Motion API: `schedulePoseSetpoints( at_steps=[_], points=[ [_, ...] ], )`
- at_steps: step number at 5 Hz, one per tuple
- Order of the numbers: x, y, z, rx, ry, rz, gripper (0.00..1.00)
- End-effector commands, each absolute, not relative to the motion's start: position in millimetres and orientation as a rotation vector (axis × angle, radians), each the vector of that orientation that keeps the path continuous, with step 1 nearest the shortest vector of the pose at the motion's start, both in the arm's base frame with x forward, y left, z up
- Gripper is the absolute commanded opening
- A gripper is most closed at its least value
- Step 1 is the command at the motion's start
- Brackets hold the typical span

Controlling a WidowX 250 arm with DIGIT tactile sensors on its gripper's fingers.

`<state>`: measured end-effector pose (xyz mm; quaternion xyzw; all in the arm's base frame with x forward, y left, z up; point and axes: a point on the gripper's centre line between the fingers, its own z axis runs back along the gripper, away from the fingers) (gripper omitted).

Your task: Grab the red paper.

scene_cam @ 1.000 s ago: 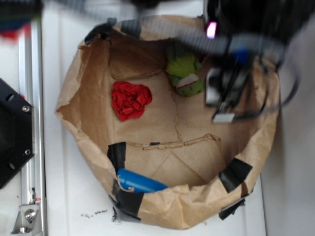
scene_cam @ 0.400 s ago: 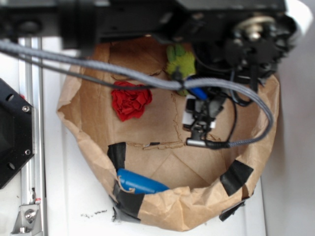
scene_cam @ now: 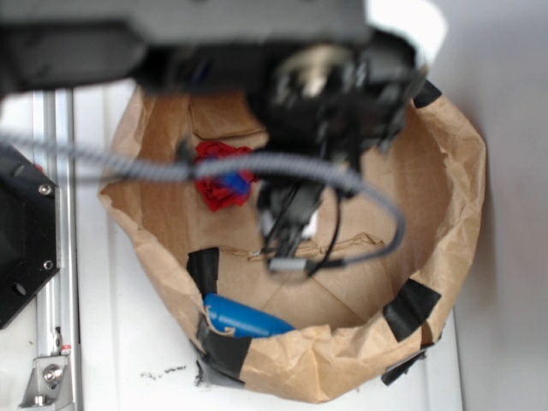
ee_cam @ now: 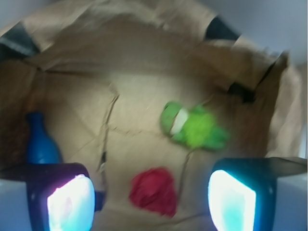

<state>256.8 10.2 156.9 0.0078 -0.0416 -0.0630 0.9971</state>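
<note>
The red paper (scene_cam: pixel 216 190) is a crumpled wad on the floor of the brown paper bag (scene_cam: pixel 458 171), at its left. The arm and a grey cable cover part of it in the exterior view. In the wrist view the red paper (ee_cam: pixel 154 191) lies below and between my two glowing pads (ee_cam: pixel 70 204), apart from them. My gripper (ee_cam: pixel 151 202) is open with nothing in it. In the exterior view the gripper (scene_cam: pixel 287 244) hangs over the bag's middle, to the right of the wad.
A green plush toy (ee_cam: pixel 195 126) lies beyond the red paper; the arm hides it in the exterior view. A smooth blue bottle-shaped object (scene_cam: pixel 244 318) rests against the bag's front wall by black tape (scene_cam: pixel 205 267). A black fixture (scene_cam: pixel 21 235) and rail stand at the left.
The arm has swung left across the bag, from the right wall toward the red paper. It now covers the green plush toy in the exterior view. The paper has not moved.
</note>
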Motion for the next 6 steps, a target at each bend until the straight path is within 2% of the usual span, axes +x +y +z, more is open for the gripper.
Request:
schedulePoseSetpoints(
  at_steps=[1, 2, 6],
  points=[
    [243.3, -4.0, 150.1, 0.087, -0.061, -0.149, 1.00],
    [237.5, -5.6, 135.3, 0.029, -0.081, -0.288, 1.00],
    [237.5, -5.6, 135.3, 0.029, -0.081, -0.288, 1.00]
  ],
)
